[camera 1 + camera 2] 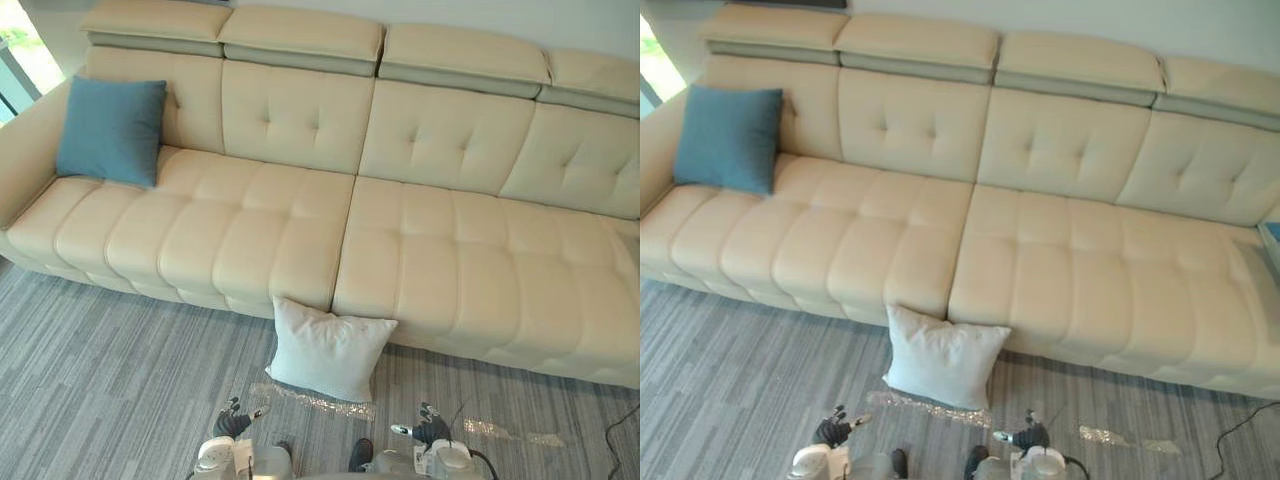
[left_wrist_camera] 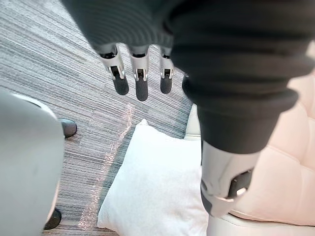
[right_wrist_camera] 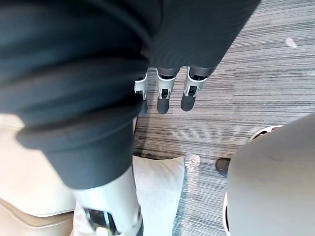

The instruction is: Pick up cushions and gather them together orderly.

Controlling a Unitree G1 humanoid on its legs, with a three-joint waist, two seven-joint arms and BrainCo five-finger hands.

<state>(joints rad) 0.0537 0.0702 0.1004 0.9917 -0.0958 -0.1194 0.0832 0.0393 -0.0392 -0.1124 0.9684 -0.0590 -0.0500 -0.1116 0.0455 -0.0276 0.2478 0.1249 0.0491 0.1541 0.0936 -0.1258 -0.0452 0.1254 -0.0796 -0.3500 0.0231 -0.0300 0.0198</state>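
Currently both arms hang low at the near edge of the head view, the left hand point(image 1: 234, 422) at about 7 o'clock and the right hand point(image 1: 432, 430) at about 5 o'clock, each reaching forward above the grey carpet point(image 1: 110, 370). Their fingers point(image 2: 141, 88) are straight and side by side, thumbs held apart, and neither hand has hold of anything. A white cushion point(image 1: 328, 350) stands on the carpet at 6 o'clock, just beyond and between the hands, leaning against the front of the cream sofa point(image 1: 440, 250). A blue cushion point(image 1: 111, 130) sits on the sofa seat at 10 o'clock, propped against the backrest beside the armrest, well apart from the white one.
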